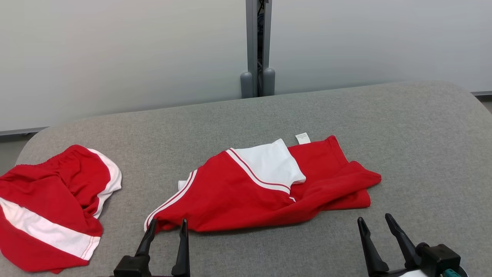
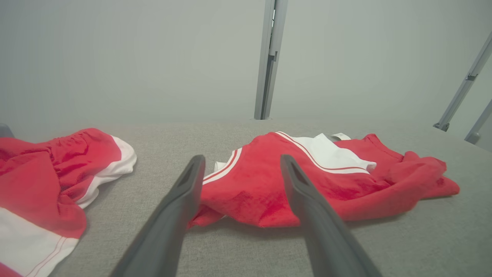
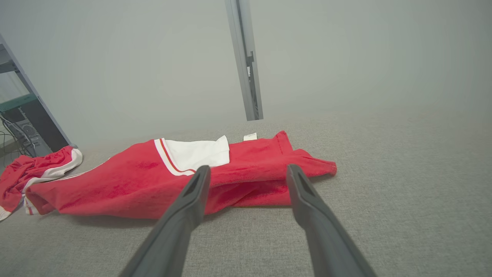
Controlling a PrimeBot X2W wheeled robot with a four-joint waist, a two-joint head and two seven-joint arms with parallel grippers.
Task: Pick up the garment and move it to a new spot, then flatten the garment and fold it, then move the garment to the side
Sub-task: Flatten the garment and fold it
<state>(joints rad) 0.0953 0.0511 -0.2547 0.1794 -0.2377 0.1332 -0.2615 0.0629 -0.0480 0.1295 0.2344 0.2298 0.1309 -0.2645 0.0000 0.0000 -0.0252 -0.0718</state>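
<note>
A red garment (image 1: 253, 192) with a white panel and white stripes lies crumpled in the middle of the grey padded table (image 1: 403, 127); it also appears in the left wrist view (image 2: 269, 192) and the right wrist view (image 3: 153, 188). My left gripper (image 1: 167, 225) is open just in front of the garment's near left corner, its fingertips level with the cloth edge and nothing between them. My right gripper (image 1: 374, 220) is open near the front edge, a little right of and short of the garment's right end, also empty.
A second red and white garment (image 1: 50, 204) lies bunched at the table's left edge, also in the left wrist view (image 2: 46, 184). A grey post (image 1: 258, 50) stands behind the table against a pale wall. Bare grey surface stretches to the right.
</note>
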